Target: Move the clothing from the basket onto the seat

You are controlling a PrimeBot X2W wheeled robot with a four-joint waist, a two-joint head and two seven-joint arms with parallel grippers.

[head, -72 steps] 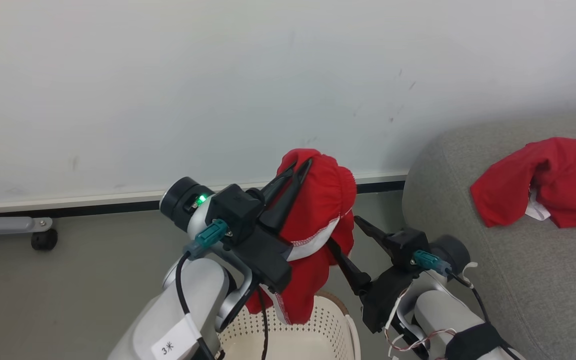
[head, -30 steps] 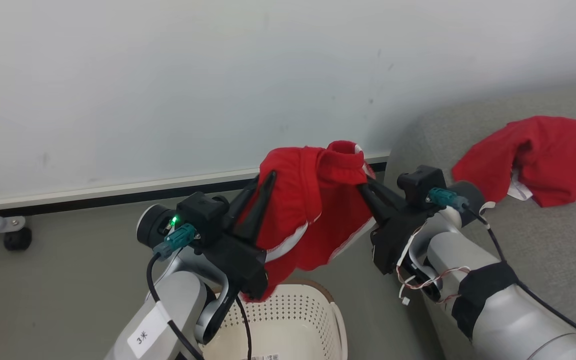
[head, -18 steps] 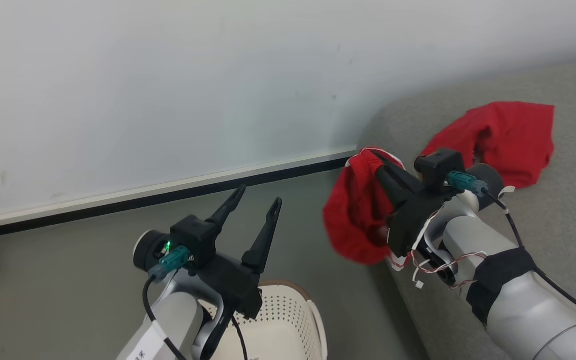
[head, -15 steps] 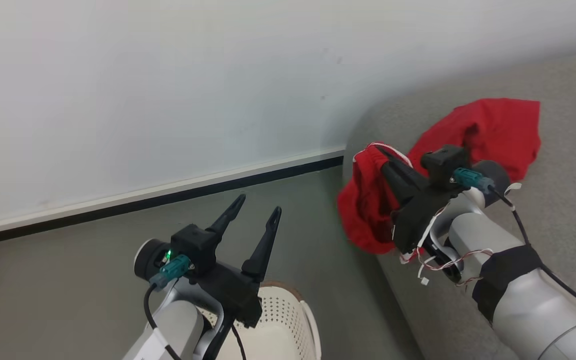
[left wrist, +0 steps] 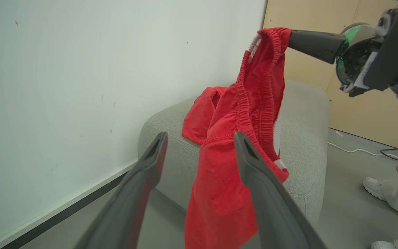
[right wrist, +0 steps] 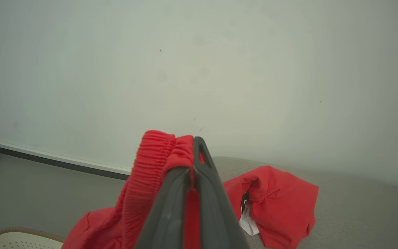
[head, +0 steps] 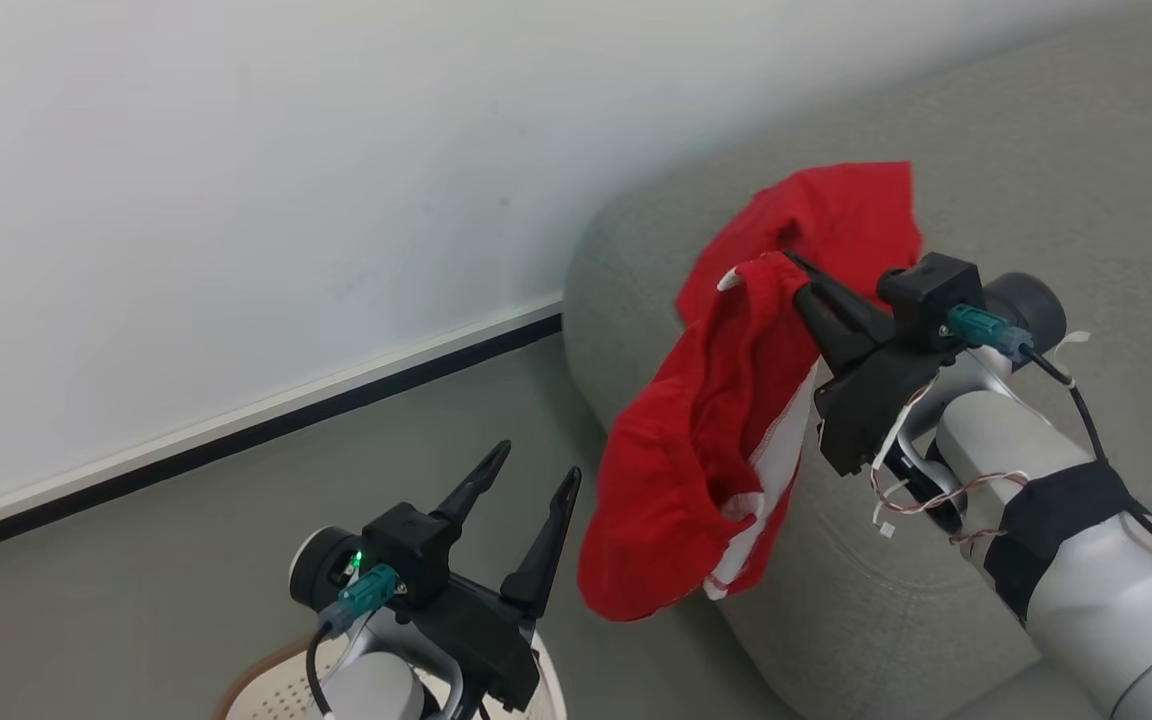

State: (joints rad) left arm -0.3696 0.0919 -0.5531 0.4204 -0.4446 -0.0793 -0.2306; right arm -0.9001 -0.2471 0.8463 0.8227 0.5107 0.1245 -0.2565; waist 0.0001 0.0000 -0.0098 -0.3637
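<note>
The red shorts [head: 696, 470] hang long-axis down from the right end effector [head: 794, 266], pinched shut on the waistband, just off the sofa [head: 1036, 150] corner. The seat lies beyond them, where another red garment [head: 836, 215] rests, so the right arm is nearer. The left end effector [head: 536, 462] gapes wide, empty, above the basket [head: 261, 690], whose inside is cut off.
</note>
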